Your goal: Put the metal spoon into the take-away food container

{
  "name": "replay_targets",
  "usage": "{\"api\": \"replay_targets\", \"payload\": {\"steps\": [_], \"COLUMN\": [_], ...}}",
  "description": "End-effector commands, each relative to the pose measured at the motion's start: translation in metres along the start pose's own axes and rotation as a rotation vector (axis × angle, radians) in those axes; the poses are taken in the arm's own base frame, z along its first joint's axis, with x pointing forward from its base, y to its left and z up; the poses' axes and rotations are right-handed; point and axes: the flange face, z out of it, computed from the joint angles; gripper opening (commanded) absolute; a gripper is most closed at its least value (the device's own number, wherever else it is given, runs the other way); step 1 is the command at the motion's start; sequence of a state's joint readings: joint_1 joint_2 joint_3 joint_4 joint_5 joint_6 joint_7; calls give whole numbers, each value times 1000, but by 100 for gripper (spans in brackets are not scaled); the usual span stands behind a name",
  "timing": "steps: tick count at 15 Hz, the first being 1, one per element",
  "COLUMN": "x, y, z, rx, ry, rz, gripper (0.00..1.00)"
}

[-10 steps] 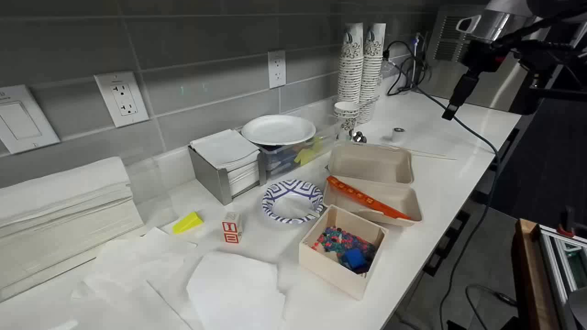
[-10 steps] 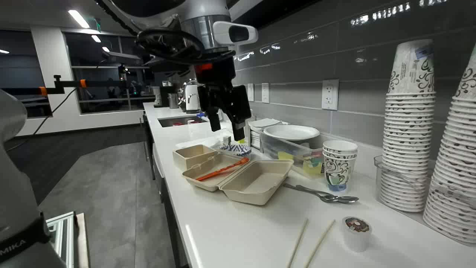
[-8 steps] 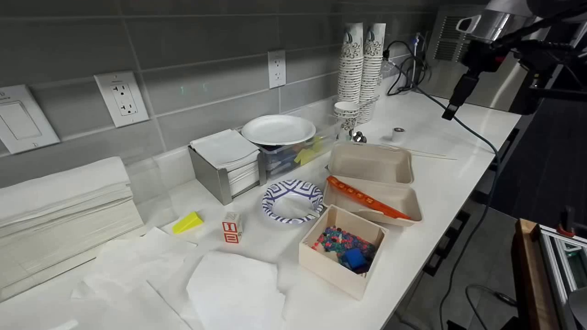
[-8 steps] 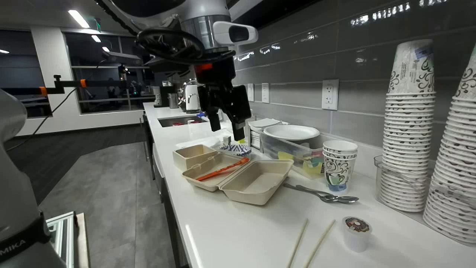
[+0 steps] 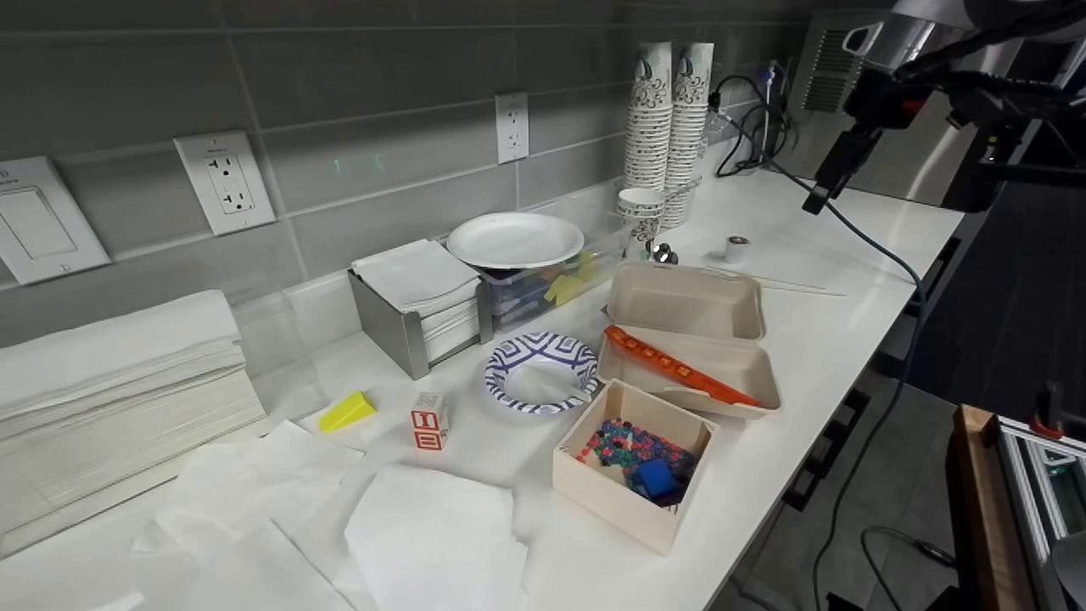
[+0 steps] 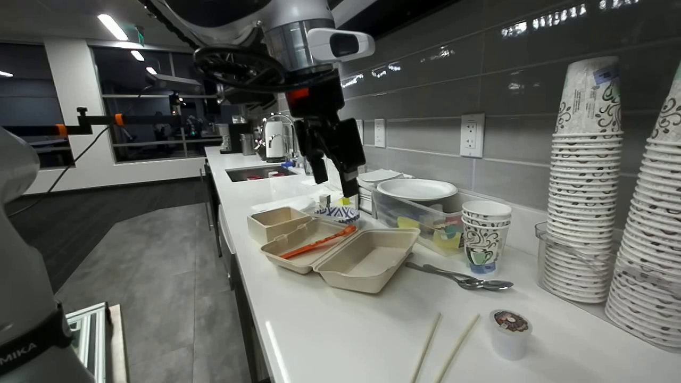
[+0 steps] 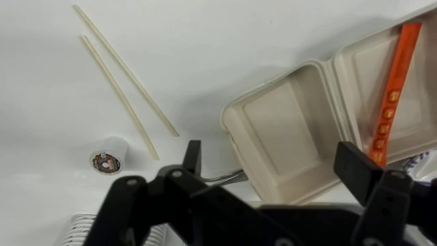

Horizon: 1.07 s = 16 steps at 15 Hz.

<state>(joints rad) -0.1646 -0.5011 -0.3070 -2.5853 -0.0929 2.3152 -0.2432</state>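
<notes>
On the white desk [image 6: 346,330], two slim silver metal spoons [image 6: 468,282] overlap just beside the beige hinged take-away food container [image 6: 372,260] — well below the black hand [image 6: 335,186], which hangs wide-spread and empty; their handles lie roughly along its span, so turning seems needed.

My arm [image 6: 298,45] reaches over the front edge of the counter [image 6: 346,335]; my gripper [image 6: 335,182] hangs well above it, leaning downward toward the back edge, its two fingers [image 7: 193,157] parted wide.

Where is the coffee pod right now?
In an exterior view, the coffee pod sits at lower right on the white counter, just right of the right-hand chopstick.
</notes>
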Motion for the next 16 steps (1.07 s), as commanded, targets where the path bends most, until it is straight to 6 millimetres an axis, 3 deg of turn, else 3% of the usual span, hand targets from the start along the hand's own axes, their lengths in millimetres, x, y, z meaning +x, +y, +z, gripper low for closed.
{"api": "replay_targets", "payload": {"steps": [1, 6, 10, 16], "x": [43, 104, 143, 161], "y": [8, 16, 18, 20], "z": [21, 61, 105, 180], "rx": [-22, -28, -62, -135], "ry": [32, 77, 88, 150], "rz": [195, 458, 659, 966], "gripper": [100, 100, 100, 100]}}
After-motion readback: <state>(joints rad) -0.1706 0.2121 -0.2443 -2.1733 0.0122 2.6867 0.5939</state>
